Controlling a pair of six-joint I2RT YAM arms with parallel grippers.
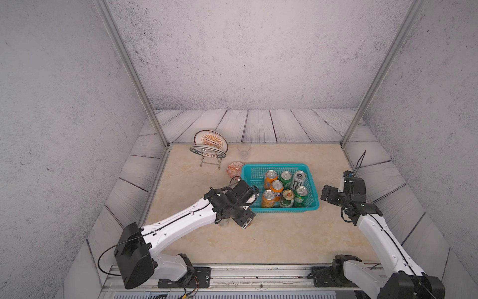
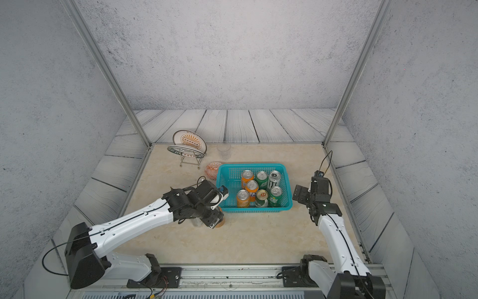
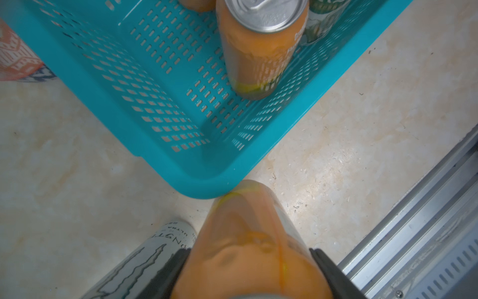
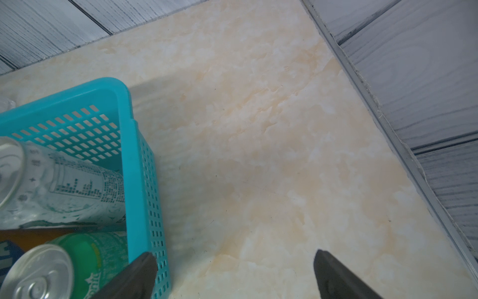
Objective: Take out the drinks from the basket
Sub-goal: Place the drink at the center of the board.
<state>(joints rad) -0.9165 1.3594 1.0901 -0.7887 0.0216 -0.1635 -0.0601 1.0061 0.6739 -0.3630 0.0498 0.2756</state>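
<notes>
Closest to the left wrist lens, an orange can (image 3: 248, 246) is seen clamped between the dark fingers (image 3: 329, 271) of the left gripper (image 3: 249, 252). Its base is held just outside one corner of the turquoise basket (image 3: 181, 178), above the marble tabletop (image 3: 64, 155); whether it rests on the surface cannot be told. A silver-white can (image 3: 144, 259) is stood on the tabletop just beside the held one, also outside the basket. In both top views the basket (image 1: 279, 165) (image 2: 252, 165) is found at mid-table, and seven drinks are stood in it, crowded toward its right half: three orange cans (image 1: 276, 187), three green cans (image 1: 285, 178) and a second silver-white can (image 1: 298, 180). The right gripper (image 1: 326, 193) is held off the basket's right side with its jaws spread wide and nothing between them; only bare tabletop is framed between its fingertips (image 4: 144, 266). An orange-patterned bowl (image 1: 235, 168) is set just beside the basket's far left corner, and a clear cup (image 1: 244, 150) and a plate rack (image 1: 210, 155) are placed farther back.
</notes>
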